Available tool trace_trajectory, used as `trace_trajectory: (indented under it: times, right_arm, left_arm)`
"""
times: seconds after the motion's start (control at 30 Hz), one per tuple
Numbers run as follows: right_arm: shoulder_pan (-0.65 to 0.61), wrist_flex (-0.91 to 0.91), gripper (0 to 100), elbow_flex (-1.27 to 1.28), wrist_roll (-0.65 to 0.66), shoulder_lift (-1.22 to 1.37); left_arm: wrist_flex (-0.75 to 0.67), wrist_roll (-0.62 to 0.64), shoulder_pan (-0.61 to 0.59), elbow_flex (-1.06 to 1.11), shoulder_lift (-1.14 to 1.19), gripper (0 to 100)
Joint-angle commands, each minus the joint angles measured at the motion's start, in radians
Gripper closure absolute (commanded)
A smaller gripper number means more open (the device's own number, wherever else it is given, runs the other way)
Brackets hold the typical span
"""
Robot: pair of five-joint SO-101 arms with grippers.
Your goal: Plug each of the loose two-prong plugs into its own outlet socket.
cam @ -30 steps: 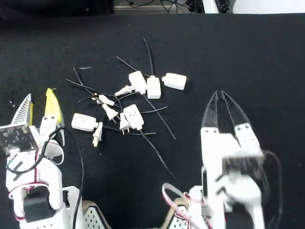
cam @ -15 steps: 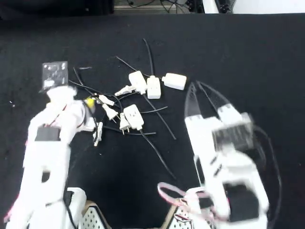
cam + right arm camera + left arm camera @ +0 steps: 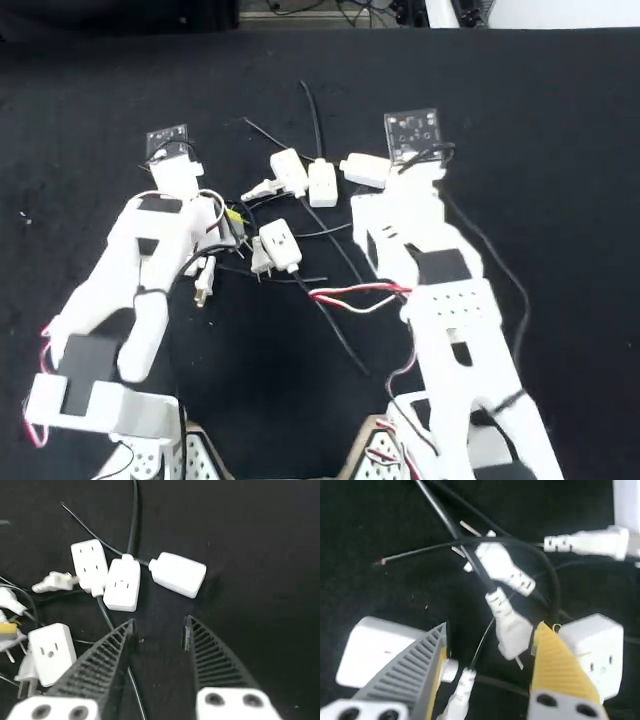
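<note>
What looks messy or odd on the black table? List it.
The thin black cords cross in a tangle over the white two-prong plugs and white plastic outlet blocks, which are heaped at odd angles. One cord ends in a loose, bare tip.

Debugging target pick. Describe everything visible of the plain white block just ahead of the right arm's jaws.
The plain white block is a smooth rounded oblong, plastic-looking, no slots on its upper face. It lies flat and askew on the black table cover. A short neck at one end points at the neighbouring socket block, perhaps touching it. The right gripper sits just short of it, jaws open, not touching.
</note>
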Motion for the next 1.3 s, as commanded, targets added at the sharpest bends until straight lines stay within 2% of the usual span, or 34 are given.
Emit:
trace_trajectory:
  times: [0.0, 0.1, 0.23, 0.33, 0.5, 0.57, 0.73, 0.83, 0.97, 1.03, 1.13, 1.27]
  right_arm:
    - [-0.012, -0.106, 85.7, 0.025, -0.008, 0.051]
    - [-0.011, -0.124, 85.7, 0.035, -0.008, 0.064]
    - [-0.009, -0.126, 85.7, 0.036, -0.008, 0.064]
    - [-0.011, -0.124, 85.7, 0.036, -0.008, 0.064]
    - [-0.011, -0.124, 85.7, 0.038, -0.008, 0.067]
    - [-0.011, -0.124, 85.7, 0.038, -0.008, 0.068]
    - [-0.011, -0.127, 85.7, 0.038, -0.008, 0.068]
    - [-0.012, -0.127, 85.7, 0.038, -0.008, 0.068]
    - [-0.011, -0.126, 85.7, 0.038, -0.008, 0.068]
    - [-0.006, -0.124, 85.7, 0.038, -0.008, 0.064]
    - [0.038, -0.123, 85.7, 0.038, -0.014, 0.062]
    - [0.140, -0.129, 85.7, 0.028, -0.015, 0.062]
  left_arm:
    - [0.008, 0.064, 0.004, -0.059, 0.057, 73]
    - [0.011, 0.061, -0.039, -0.059, 0.069, 73]
    - [0.011, 0.055, -0.168, -0.085, 0.075, 73]
    - [0.011, -0.031, -0.259, -0.113, 0.094, 73]
    - [0.035, -0.149, -0.344, -0.127, 0.086, 73]
    - [0.129, -0.216, -0.374, -0.163, 0.055, 73]
    - [0.482, -0.328, -0.421, -0.331, -0.064, 73]
    - [0.626, -0.342, -0.366, -0.380, -0.123, 73]
    - [0.657, -0.423, -0.194, -0.340, -0.147, 73]
    - [0.588, -0.437, -0.094, -0.302, -0.140, 73]
    - [0.410, -0.427, 0.028, -0.251, -0.129, 73]
    - [0.184, -0.285, 0.173, -0.183, -0.109, 72]
